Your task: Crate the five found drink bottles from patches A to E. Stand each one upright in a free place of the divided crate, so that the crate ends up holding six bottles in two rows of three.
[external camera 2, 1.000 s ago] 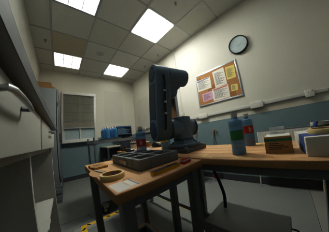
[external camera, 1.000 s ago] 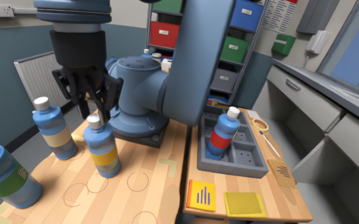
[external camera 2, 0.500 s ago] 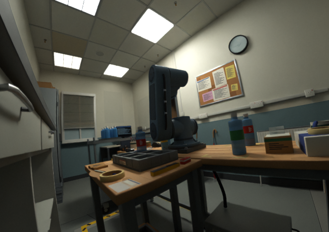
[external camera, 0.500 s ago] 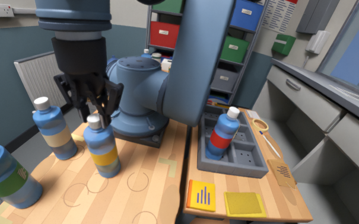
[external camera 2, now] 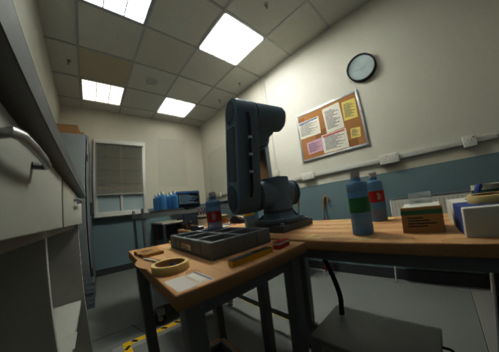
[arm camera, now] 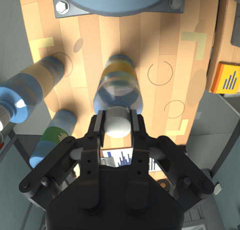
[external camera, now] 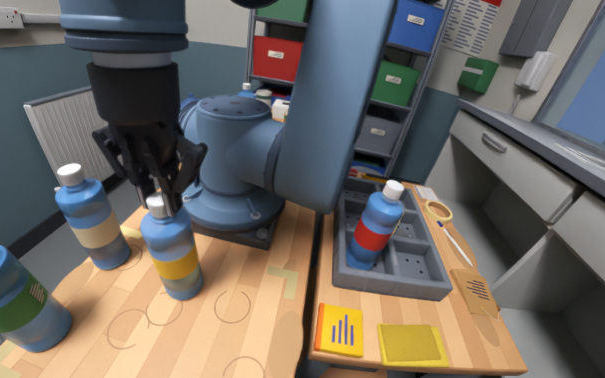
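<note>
The yellow-banded bottle (external camera: 172,252) stands upright on the main table, left of the divided grey crate (external camera: 388,244) on the lower side table. My gripper (external camera: 158,200) is straight above that bottle and closed around its white cap (arm camera: 117,122). One red-banded bottle (external camera: 375,227) stands in a left-hand cell of the crate. A tan-banded bottle (external camera: 91,217) stands further left, and a green-banded bottle (external camera: 8,297) stands near the table's front left corner. Another red-banded bottle (external camera 2: 376,197) stands behind the green one (external camera 2: 359,205) in the second side camera.
At the far part of the main table stands my arm's base (external camera: 233,170), and behind the table a shelf rack of coloured bins (external camera: 391,82). On the side table in front of the crate lie a yellow booklet (external camera: 340,330) and a yellow pad (external camera: 411,345); a tape roll (external camera: 438,210) lies to the crate's right.
</note>
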